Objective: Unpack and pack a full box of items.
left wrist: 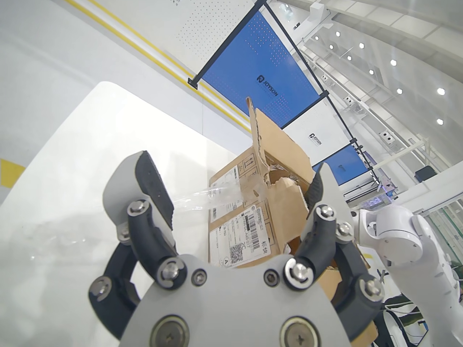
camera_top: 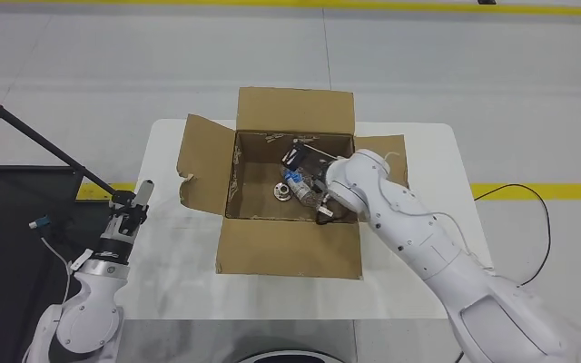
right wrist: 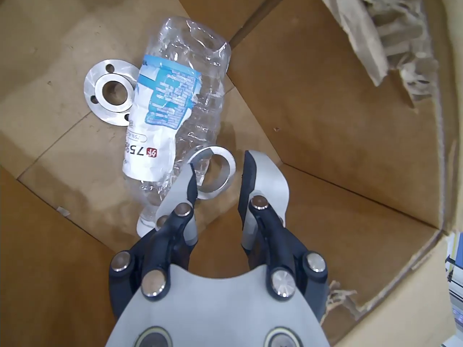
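1. Cardboard box (camera_top: pixel 289 247): flaps open, at centre of white tabletop (camera_top: pixel 172 272).
2. Right gripper (right wrist: pixel 220 171): inside the box, toward its 3 o'clock wall; released, jaws parted either side of a metal ring (right wrist: pixel 214 190), not clamped on it.
3. Crushed clear bottle (right wrist: pixel 173 110), blue-white label: lying on the box floor, touching the ring and overlapping the edge of a metal flange (right wrist: pixel 105 91).
4. Flange: flat, at 9 o'clock of the right gripper in the top view.
5. Crumpled brown paper (right wrist: pixel 390 26): against a box wall.
6. Left gripper (left wrist: pixel 238 189): released, empty, outside the box at its 9 o'clock.
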You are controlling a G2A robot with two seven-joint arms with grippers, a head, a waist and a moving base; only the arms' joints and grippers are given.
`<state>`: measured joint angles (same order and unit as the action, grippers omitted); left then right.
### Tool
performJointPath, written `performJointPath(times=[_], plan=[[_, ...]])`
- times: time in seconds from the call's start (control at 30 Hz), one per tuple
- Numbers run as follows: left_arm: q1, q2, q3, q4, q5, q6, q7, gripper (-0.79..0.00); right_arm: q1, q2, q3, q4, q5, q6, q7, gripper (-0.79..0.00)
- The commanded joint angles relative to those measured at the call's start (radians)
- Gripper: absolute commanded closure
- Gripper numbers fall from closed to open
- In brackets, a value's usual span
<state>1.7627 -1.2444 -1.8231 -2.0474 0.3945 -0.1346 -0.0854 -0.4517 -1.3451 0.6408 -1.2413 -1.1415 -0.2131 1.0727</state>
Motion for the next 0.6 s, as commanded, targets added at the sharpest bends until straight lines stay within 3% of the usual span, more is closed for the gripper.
performJointPath(times=[0.0,0.1,0.2,0.27,0.57], plan=[[-0.008,0.000,0.003,0.001,0.007,0.001,-0.006,-0.785,-0.013,0.009,0.026,-0.029,0.001,-0.011,0.010,-0.357],[-0.024,0.001,0.015,0.011,0.023,-0.001,-0.019,-0.785,-0.040,0.026,0.079,-0.090,0.011,-0.031,0.020,-0.391],[-0.046,0.002,0.033,0.026,0.043,-0.004,-0.032,-0.785,-0.082,0.049,0.156,-0.182,0.037,-0.051,0.029,-0.683],[-0.060,0.002,0.042,0.034,0.056,-0.005,-0.036,-0.785,-0.121,0.066,0.220,-0.255,0.060,-0.059,0.032,-0.785],[-0.077,0.003,0.085,0.016,0.098,-0.043,-0.058,-0.785,-0.343,0.139,0.577,-0.578,0.305,-0.154,0.029,-0.785]])
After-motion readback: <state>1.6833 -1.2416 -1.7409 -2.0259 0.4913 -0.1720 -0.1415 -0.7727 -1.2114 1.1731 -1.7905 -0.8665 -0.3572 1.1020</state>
